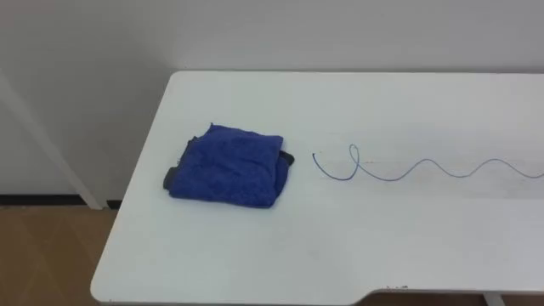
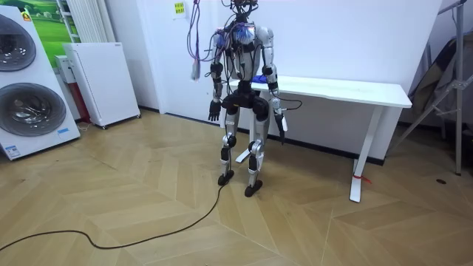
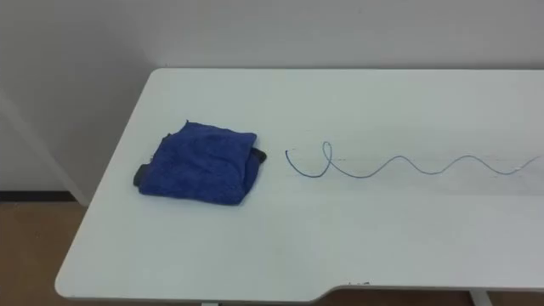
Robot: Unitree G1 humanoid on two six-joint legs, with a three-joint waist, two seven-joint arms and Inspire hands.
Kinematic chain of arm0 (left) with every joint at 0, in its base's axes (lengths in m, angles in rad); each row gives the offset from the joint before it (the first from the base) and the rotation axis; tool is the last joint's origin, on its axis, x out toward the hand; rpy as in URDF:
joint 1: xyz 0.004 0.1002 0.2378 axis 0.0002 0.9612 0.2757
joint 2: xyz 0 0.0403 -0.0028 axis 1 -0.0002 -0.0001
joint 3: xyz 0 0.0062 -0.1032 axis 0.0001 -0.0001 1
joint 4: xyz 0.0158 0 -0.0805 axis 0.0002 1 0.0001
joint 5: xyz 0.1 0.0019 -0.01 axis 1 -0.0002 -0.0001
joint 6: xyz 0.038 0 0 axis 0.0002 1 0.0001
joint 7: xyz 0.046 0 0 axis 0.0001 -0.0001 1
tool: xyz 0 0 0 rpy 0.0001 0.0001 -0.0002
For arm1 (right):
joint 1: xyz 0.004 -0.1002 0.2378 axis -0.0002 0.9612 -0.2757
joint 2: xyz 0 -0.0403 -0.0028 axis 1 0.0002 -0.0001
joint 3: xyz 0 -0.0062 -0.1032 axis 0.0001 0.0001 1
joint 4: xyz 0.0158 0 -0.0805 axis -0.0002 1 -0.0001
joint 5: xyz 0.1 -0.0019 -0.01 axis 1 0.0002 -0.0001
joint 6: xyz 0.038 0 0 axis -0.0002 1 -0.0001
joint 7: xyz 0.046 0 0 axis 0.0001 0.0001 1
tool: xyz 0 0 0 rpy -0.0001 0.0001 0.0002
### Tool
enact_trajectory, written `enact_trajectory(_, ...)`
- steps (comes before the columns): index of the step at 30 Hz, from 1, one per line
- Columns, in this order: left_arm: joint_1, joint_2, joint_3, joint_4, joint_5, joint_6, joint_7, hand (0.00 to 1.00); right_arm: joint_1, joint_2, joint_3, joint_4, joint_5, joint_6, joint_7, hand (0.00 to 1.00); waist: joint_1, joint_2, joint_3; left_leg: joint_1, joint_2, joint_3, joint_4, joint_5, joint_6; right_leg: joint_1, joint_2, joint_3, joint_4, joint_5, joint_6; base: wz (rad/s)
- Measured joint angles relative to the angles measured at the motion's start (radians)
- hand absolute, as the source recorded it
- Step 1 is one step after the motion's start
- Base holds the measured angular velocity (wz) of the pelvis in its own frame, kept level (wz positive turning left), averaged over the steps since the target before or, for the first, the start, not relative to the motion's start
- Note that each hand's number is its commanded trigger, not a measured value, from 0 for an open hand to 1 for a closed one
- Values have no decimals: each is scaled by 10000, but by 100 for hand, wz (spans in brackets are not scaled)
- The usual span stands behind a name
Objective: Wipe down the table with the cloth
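A folded blue cloth (image 1: 228, 167) lies on the white table (image 1: 255, 255) near its left end, with a dark edge (image 1: 289, 158) of something showing beneath it. To the cloth's right a thin blue wavy line (image 1: 399, 172) runs across the tabletop toward the right edge of the view. In the room view I stand upright at the table's left end, facing it. Both arms hang at my sides: my left hand (image 2: 213, 112) and my right hand (image 2: 281, 133) are below table height, fingers relaxed, holding nothing.
The table (image 2: 347, 90) stands against a white wall. Wooden floor (image 1: 51, 255) shows past its left end. In the room view a white cabinet (image 2: 100, 81) and washing machines (image 2: 26, 81) stand on the room view's left, and a stand (image 2: 451, 96) on its right.
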Motion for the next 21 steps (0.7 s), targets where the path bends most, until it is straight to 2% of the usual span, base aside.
enact_trajectory(13,-154,-7,9,79,-47,-8,-129,0,-267,-3,55,104,175,-8,107,0,15,8,8,-11,-4,17,62,0,0,15,-6,28,6,0,0,0)
enact_trajectory(18,-151,-44,26,286,-85,-7,-126,0,-97,17,21,152,1244,-6,87,0,-4,2,11,-15,-7,47,61,0,0,20,-14,32,-17,-1,1,0)
enact_trajectory(21,-100,-38,159,264,-196,-5,-131,0,29,-7,-535,337,2693,4,-127,0,-47,22,14,-15,-9,41,63,0,0,12,-12,72,-31,-1,1,0)
